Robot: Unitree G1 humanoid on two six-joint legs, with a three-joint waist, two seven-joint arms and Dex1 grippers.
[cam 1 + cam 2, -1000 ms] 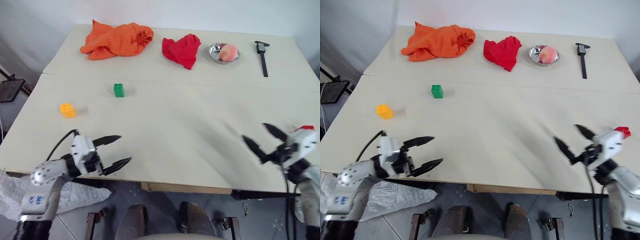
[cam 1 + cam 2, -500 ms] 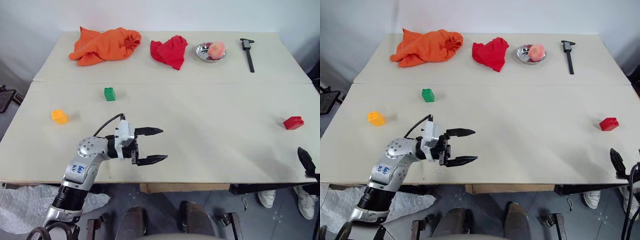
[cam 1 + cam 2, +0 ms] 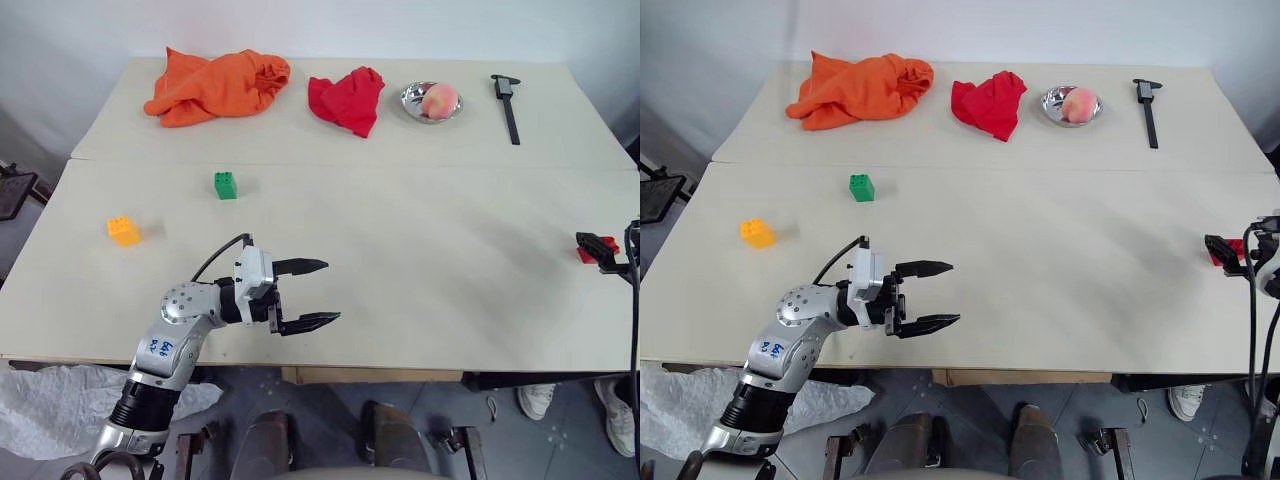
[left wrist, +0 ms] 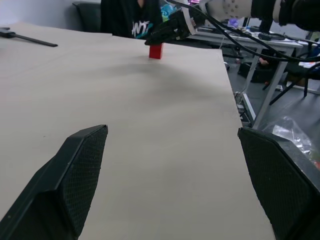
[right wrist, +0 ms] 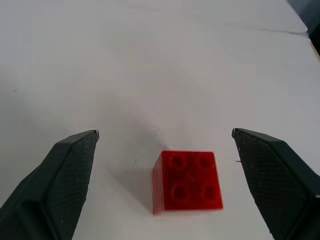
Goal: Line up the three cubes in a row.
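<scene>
The green cube [image 3: 225,185] and the yellow-orange cube [image 3: 123,230] stand apart on the left half of the table [image 3: 420,250]. Far off, near the right edge, lies the red cube [image 5: 189,181], also seen partly covered in the left eye view [image 3: 583,256]. My right gripper [image 5: 165,133] is open, one finger on each side of the red cube with wide gaps; the same gripper appears at the table's right edge [image 3: 603,250]. Near the front edge my left gripper [image 3: 331,291] hangs open and empty, pointing right, a good way from both left cubes.
Along the back of the table lie an orange cloth [image 3: 215,85], a red cloth [image 3: 348,98], a metal bowl [image 3: 410,100] holding a peach, and a black caliper [image 3: 508,100]. The table's right edge runs close behind the red cube.
My right gripper has come forward and outward to straddle the red cube. My left gripper swung right a second ago and has since stayed still. The camera has shifted.
</scene>
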